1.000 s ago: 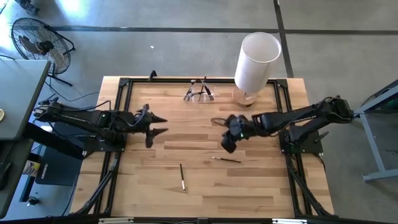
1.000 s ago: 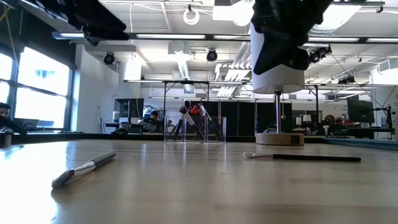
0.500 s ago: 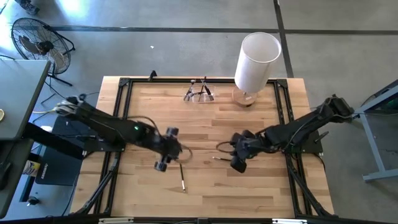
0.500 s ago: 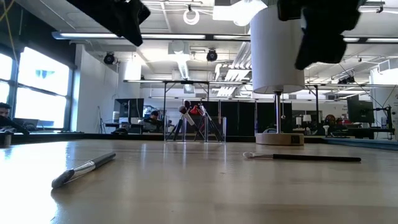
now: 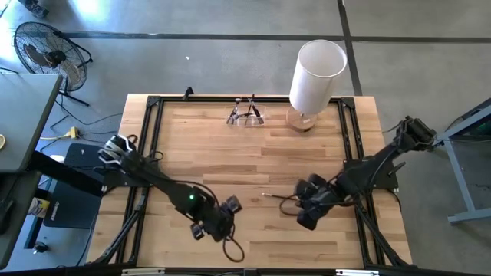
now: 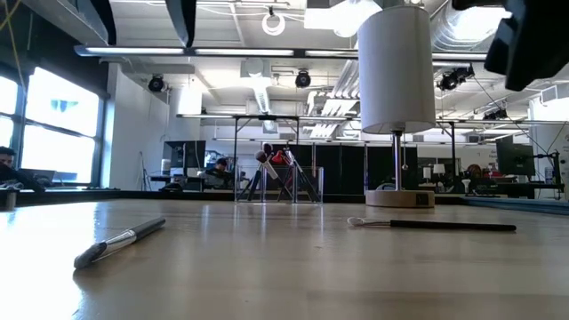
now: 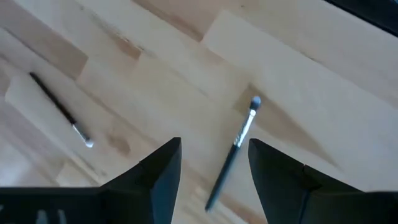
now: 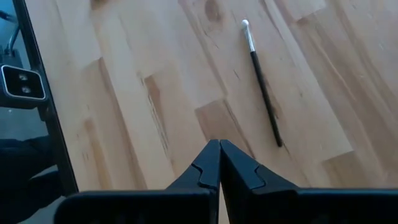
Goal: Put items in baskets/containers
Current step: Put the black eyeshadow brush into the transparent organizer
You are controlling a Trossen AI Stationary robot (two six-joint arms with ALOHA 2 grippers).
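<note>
Two thin dark-handled brushes lie flat on the wooden table. One brush [image 7: 236,149] lies below my open left gripper [image 7: 214,149], its pale tip [image 7: 255,102] pointing away. The fingers stand on either side above it without touching. In the high view, that gripper [image 5: 212,225] hides this brush. The second brush [image 8: 262,87] [image 5: 268,195] lies ahead of my shut right gripper [image 8: 219,165] [image 5: 307,217], which hovers near the table's right side. The clear holder [image 5: 245,115] stands at the far edge, with several brushes standing upright in it.
A tall white cylinder [image 5: 316,73] on a round wooden base stands at the far right corner, beside the holder. A black frame [image 5: 146,153] runs along the table's sides. In the low view both brushes [image 6: 120,242] [image 6: 431,225] lie on bare wood, with room around them.
My left gripper has swung from the table's left side toward the near edge and the middle, ending above the near brush. My right gripper has moved from the table's middle toward the near right, past the second brush. Neither brush has moved.
</note>
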